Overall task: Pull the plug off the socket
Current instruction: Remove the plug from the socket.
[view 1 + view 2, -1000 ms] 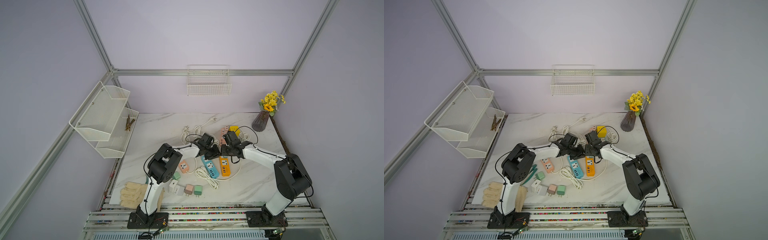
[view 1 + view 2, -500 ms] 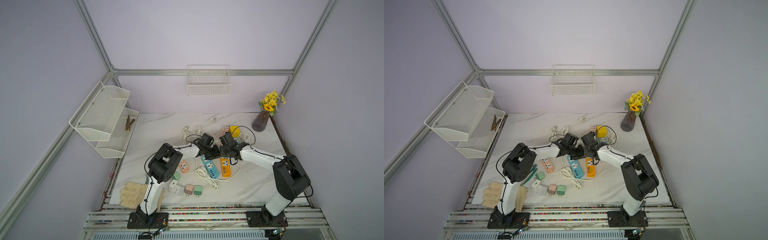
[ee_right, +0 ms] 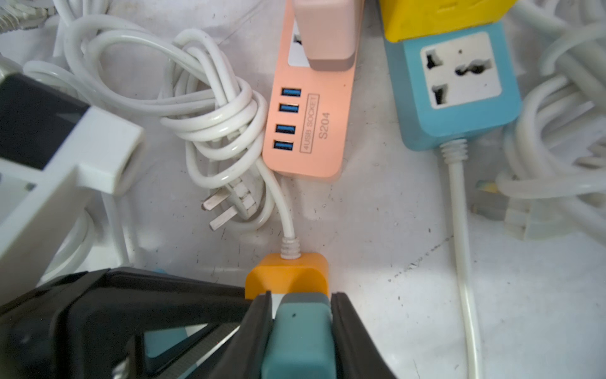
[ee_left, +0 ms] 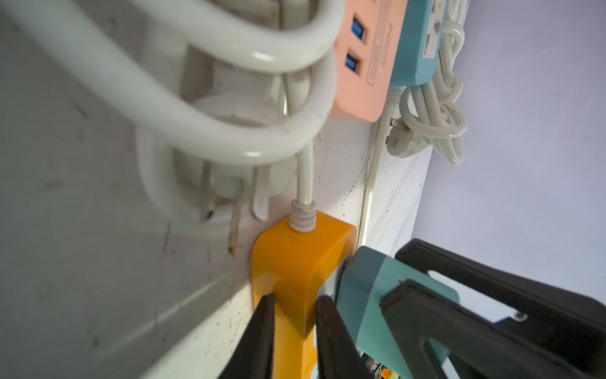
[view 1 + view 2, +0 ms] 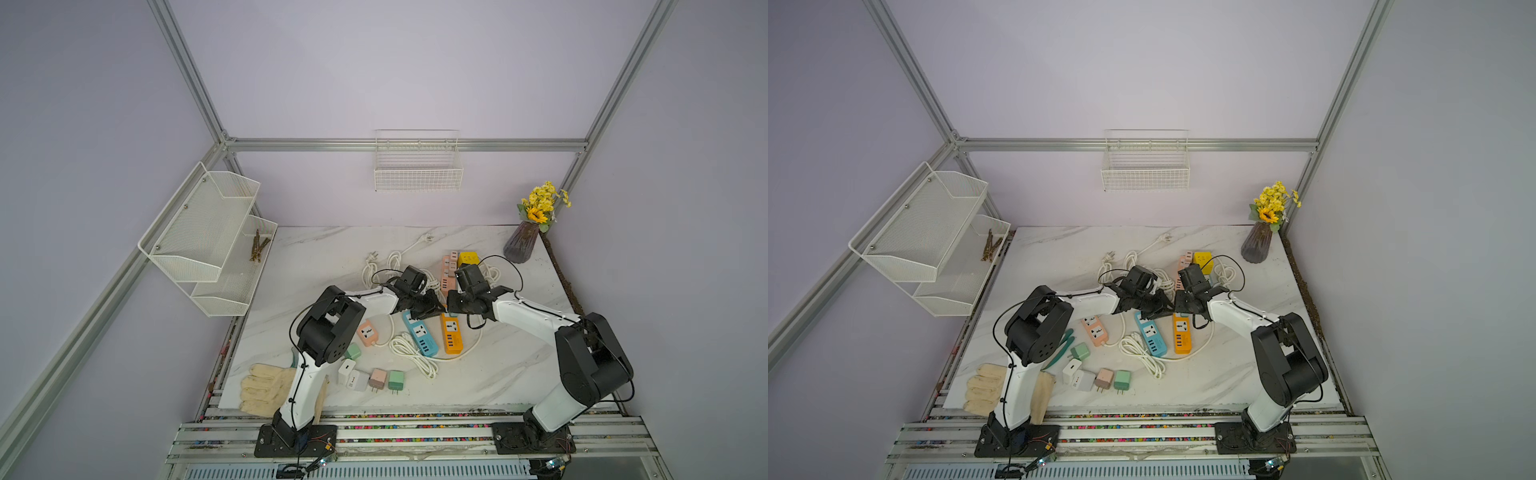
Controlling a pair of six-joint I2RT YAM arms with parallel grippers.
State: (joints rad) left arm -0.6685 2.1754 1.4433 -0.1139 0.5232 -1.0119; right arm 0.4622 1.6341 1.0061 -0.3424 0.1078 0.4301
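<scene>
Because the teal plug stands in the top face of the orange power strip, close to its cord end, the pull, as I judge it, has to go straight off that face, away from the tabletop. The right gripper is clamped on the plug's two sides from above. The left gripper is clamped on the strip itself, just beside the plug, so both arms are at the work, their fingers almost touching. In both top views the strip's long axis runs from the far cord end back toward the robot's bases, along the marble tabletop. Whether it lies flat or is raised a little I cannot tell. Around it the surface is crowded. A pink strip bearing a pink plug, a blue strip, a yellow cube socket and coiled white cables lie beyond the cord end. A second blue strip lies just beside the orange one. Room sideways is scant; above the plug nothing shows in the way
</scene>
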